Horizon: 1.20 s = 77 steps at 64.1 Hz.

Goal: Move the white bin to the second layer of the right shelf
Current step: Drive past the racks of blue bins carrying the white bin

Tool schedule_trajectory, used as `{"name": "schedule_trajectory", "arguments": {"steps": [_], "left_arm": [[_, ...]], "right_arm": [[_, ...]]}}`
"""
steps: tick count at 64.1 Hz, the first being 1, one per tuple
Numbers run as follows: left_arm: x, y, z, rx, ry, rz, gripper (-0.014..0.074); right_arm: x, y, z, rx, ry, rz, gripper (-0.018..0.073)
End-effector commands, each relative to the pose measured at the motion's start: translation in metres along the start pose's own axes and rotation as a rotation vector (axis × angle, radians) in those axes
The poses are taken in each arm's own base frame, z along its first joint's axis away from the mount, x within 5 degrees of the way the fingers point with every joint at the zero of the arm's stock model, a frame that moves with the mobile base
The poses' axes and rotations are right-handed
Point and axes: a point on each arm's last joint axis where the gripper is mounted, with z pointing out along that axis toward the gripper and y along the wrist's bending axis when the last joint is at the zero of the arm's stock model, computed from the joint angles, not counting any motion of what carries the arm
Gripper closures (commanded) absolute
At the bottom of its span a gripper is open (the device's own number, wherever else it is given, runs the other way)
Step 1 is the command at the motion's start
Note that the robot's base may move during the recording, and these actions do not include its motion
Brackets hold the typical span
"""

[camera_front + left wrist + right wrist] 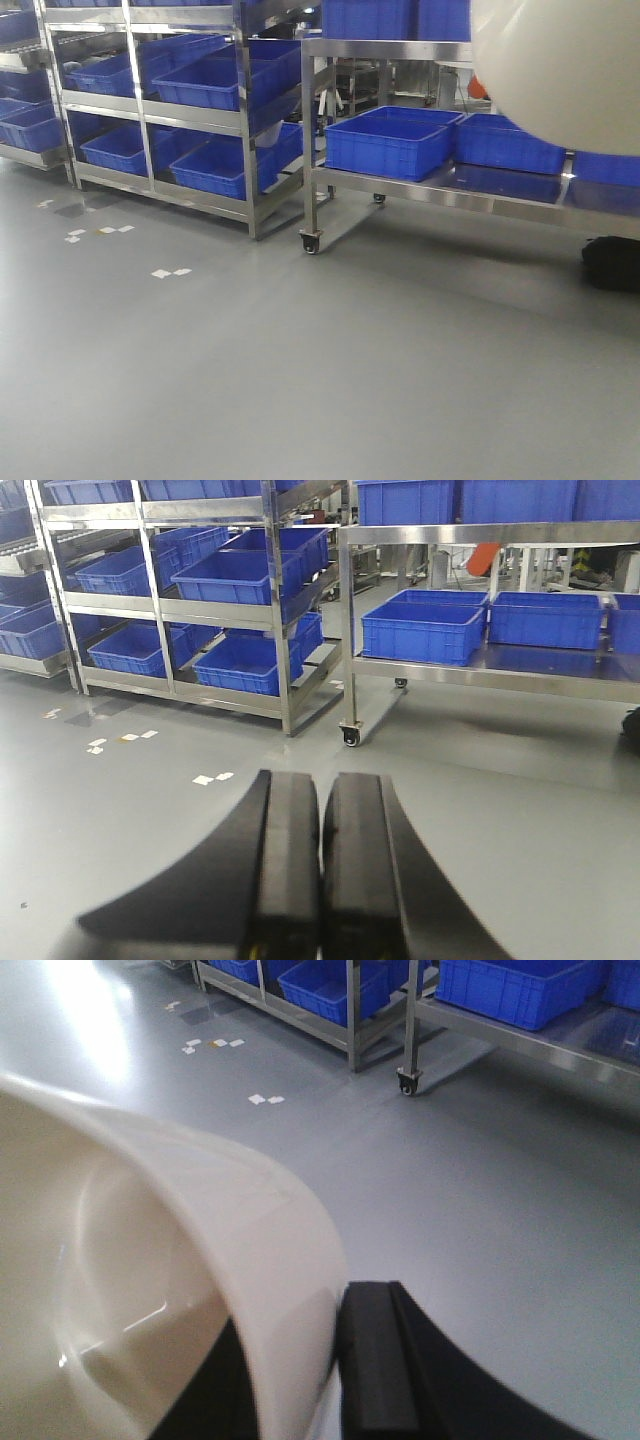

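The white bin [200,1220] fills the left of the right wrist view, mouth toward the camera, and its rounded underside bulges into the top right corner of the front view [560,70]. My right gripper [300,1312] is shut on the bin's wall, with one finger inside the bin and the other finger [372,1360] pressed on the outside. It holds the bin in the air over the grey floor. My left gripper [320,780] is shut with nothing between its pads, pointing at the floor. The right shelf second layer is in view.
A steel rack [245,130] with sloping levels full of blue crates [215,82] stands ahead left. To its right is a wheeled steel cart [420,190] on a caster [311,241], carrying blue crates [390,140]. A black object [610,262] lies under it. White marks [170,272] dot the floor.
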Motion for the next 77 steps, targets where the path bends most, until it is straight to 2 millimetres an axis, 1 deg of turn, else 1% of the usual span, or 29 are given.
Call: {"name": "schedule_trajectory", "arguments": {"steps": [1,77], "left_arm": [[0.0040,0.0004,0.0002,-0.008,-0.061,-0.009,0.0512],[0.0040,0.0004,0.0002,-0.008,-0.061,-0.009,0.0512]], "right_arm": [[-0.0204,0.0009,-0.0049,-0.004,-0.142,-0.003,0.0503],[-0.0204,0.0009,-0.0049,-0.004,-0.142,-0.003,0.0503]]}}
